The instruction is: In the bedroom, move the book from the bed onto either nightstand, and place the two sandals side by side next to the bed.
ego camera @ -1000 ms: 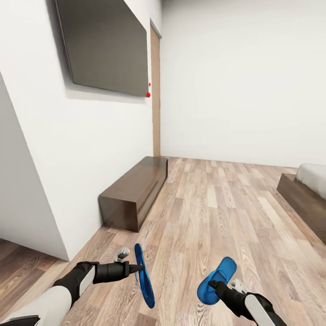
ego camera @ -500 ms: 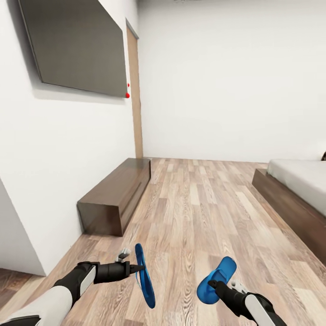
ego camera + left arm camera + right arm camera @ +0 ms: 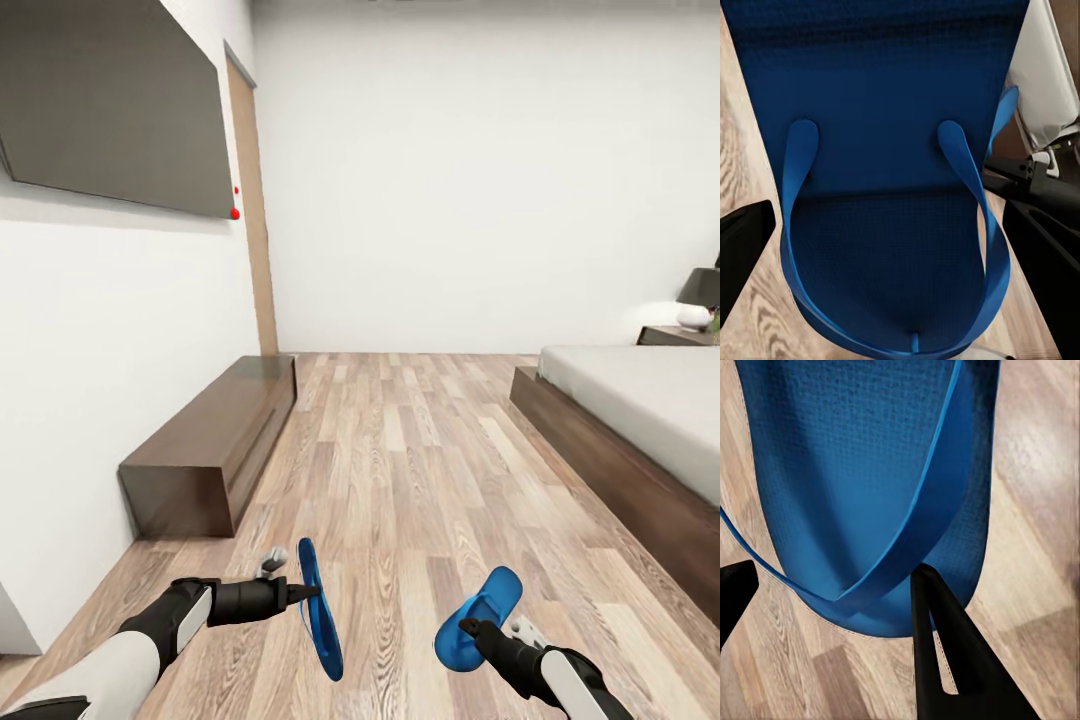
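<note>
I carry two bright blue sandals above the wood floor. My left gripper (image 3: pixel 308 592) is shut on one sandal (image 3: pixel 320 610), held on edge; up close its sole and thong straps (image 3: pixel 892 225) fill the left wrist view. My right gripper (image 3: pixel 468 628) is shut on the other sandal (image 3: pixel 480 618), whose sole (image 3: pixel 870 487) and strap cross the right wrist view beside a black finger (image 3: pixel 945 645). The bed (image 3: pixel 640 430), dark wood frame with grey mattress, runs along the right. A nightstand (image 3: pixel 680 335) stands at its far end. The book is out of view.
A low dark-brown bench cabinet (image 3: pixel 210 440) lines the left wall under a wall-mounted dark screen (image 3: pixel 110 110). A wooden door (image 3: pixel 252 220) is at the far left corner. A black lamp (image 3: pixel 702 290) sits on the nightstand. Wood floor (image 3: pixel 400 450) stretches between cabinet and bed.
The view has swung to the right: the cabinet and screen slid left and more of the bed plus the nightstand came into view. Both arms and sandals keep their positions in the picture.
</note>
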You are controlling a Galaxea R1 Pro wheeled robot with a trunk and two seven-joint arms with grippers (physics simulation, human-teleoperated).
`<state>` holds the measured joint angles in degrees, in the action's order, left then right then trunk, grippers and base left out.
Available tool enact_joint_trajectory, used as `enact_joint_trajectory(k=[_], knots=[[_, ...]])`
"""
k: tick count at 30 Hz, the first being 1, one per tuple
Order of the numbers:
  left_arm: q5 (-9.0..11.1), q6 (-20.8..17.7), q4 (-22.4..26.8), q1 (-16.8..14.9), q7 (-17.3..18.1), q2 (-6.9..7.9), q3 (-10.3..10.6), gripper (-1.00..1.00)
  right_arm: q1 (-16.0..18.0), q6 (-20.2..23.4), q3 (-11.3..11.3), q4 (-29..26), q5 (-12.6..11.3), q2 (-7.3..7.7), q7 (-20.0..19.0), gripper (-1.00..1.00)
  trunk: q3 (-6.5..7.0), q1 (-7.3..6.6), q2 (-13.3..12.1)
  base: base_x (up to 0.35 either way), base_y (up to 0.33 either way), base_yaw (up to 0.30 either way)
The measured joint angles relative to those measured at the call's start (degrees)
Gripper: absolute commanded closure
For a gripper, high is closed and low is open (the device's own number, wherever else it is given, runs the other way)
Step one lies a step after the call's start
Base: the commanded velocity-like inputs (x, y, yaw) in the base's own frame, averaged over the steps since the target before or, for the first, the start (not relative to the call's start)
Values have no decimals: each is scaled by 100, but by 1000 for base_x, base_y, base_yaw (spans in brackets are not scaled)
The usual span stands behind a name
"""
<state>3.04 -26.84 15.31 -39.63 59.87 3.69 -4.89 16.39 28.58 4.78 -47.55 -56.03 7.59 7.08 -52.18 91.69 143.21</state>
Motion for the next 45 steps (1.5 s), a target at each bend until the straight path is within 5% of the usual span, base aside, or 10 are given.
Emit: enact_joint_trajectory(k=[45], knots=[[-10,8,-6,3,-7,-3,17,100,0,2,1,0,1,0,0,100,138,0,0,0,0,-267]])
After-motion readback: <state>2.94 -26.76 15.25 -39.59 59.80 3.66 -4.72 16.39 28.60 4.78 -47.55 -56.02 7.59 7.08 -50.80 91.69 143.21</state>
